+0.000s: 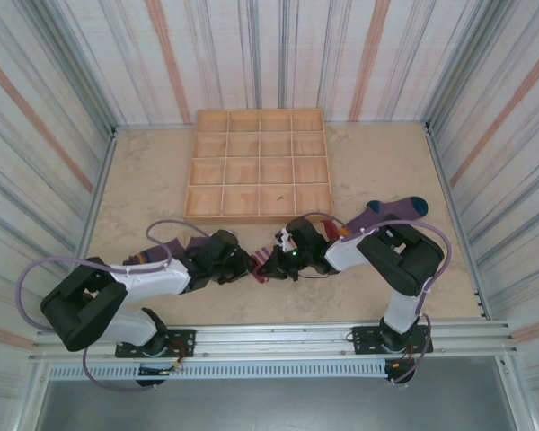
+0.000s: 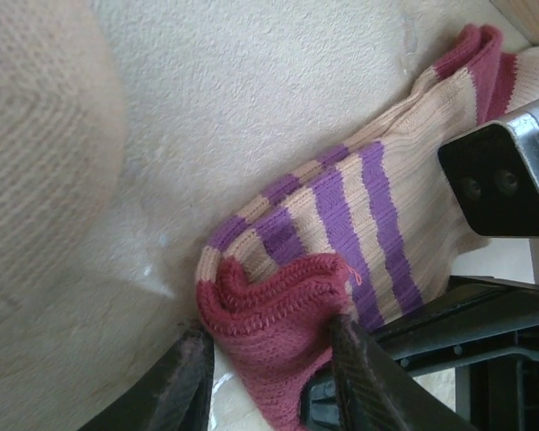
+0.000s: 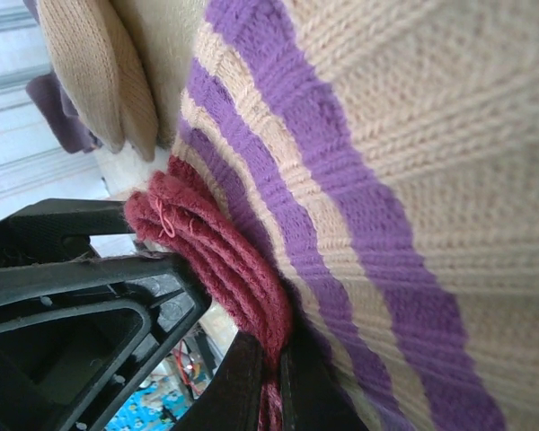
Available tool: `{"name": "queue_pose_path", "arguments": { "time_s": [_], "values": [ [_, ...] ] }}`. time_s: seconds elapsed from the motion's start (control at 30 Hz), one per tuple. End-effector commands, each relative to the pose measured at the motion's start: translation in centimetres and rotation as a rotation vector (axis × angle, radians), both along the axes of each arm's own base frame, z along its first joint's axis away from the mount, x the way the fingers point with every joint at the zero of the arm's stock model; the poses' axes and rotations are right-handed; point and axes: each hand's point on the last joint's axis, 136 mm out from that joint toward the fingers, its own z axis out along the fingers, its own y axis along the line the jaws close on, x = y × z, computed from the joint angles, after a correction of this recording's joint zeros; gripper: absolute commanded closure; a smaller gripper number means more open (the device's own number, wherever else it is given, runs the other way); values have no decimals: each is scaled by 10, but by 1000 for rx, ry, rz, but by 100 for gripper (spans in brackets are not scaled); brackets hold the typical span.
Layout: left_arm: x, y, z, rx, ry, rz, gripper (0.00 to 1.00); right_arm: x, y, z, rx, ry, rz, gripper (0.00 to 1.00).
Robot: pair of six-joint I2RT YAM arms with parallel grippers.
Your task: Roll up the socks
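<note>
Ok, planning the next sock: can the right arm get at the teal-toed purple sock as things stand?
Probably not yet: the right fingers are shut on the cream striped sock. The teal-toed sock lies bare close by, so likely yes after releasing.

so, cream sock (image 2: 341, 215) with purple stripes held by the right fingers at front middle, maroon end scrunched into a fold. dark purple sock (image 3: 94, 72) with tan toe right beside it. teal-toed purple sock (image 1: 393, 210) stretched out off right, well apart.
</note>
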Motion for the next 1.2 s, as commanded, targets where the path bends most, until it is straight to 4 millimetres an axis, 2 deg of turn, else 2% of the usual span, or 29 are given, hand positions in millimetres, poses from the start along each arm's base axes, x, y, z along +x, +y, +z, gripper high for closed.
{"name": "queue_pose_path", "arguments": {
  "time_s": [0.0, 0.17, 0.27, 0.37, 0.47, 0.63, 0.77, 0.9, 1.07, 1.17],
  "values": [
    [-6, 6, -17, 50, 54, 19, 65, -5, -11, -19, -51, 60, -27, 100],
    [-3, 9, -24, 90, 80, 37, 73, -4, -9, -15, -28, 51, -22, 100],
    [-3, 11, -25, 127, 102, 35, 85, -4, -11, -12, -35, 27, -17, 98],
    [-5, 12, -23, 141, 125, 11, 95, -1, -17, -3, -69, -63, -2, 84],
    [-10, 16, -17, 168, 159, 0, 100, 0, -25, 13, -135, -180, 37, 66],
    [-21, 29, -5, 219, 207, 7, 100, 1, -38, 35, -231, -373, 81, 40],
    [-27, 33, 2, 202, 239, 16, 100, -9, -44, 42, -398, -578, 183, 28],
    [-30, 33, 5, 149, 285, 23, 100, -19, -37, 51, -547, -845, 275, 29],
    [-33, 34, 4, 138, 328, 3, 100, -41, -13, 63, -647, -1192, 376, 34],
    [-34, 33, 4, 124, 347, -6, 100, -49, -1, 65, -708, -1314, 408, 38]
  ]
}}
